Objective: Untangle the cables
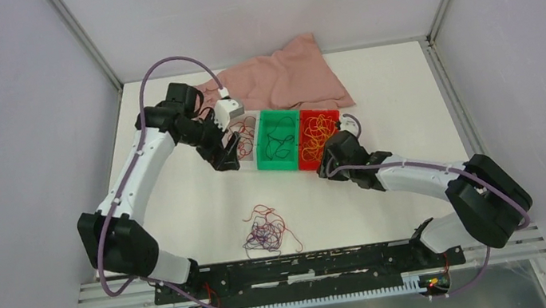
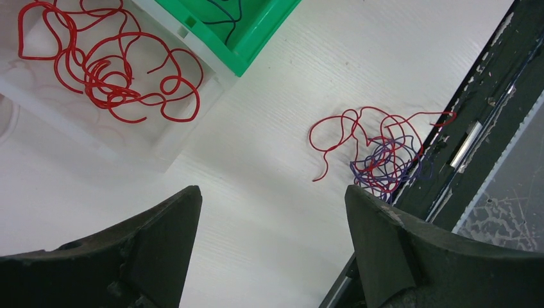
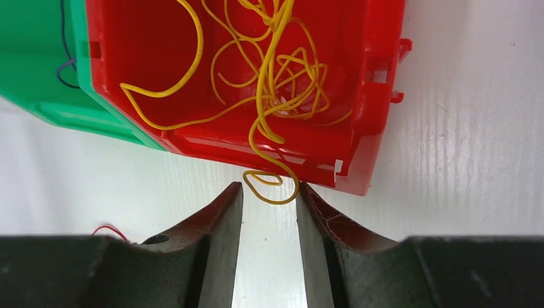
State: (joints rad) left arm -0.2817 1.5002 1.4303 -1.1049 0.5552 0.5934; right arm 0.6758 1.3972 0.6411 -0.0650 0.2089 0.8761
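Starting from the clump of cables: it lies on the bare table near the arms' bases, red and purple strands mixed, with neither gripper on it. We judge the sorting partly done, since 3 bins beyond the clump hold loose strands by colour: red strands in the clear tray, dark strands in the green bin, and yellow strands in the red bin.

1 yellow loop hangs out over the red bin's near wall. The right gripper stands with its fingers partly apart on either side of that loop. We cannot tell whether they touch it, and nothing is clamped. We take this placing as a way to deal with the stray end.

The left gripper hangs spread wide and empty above the table, just beside the clear tray.

Open room lies around the clump except on its near side, where the dark base rail runs close. The pink cloth lies well apart, behind the bins.
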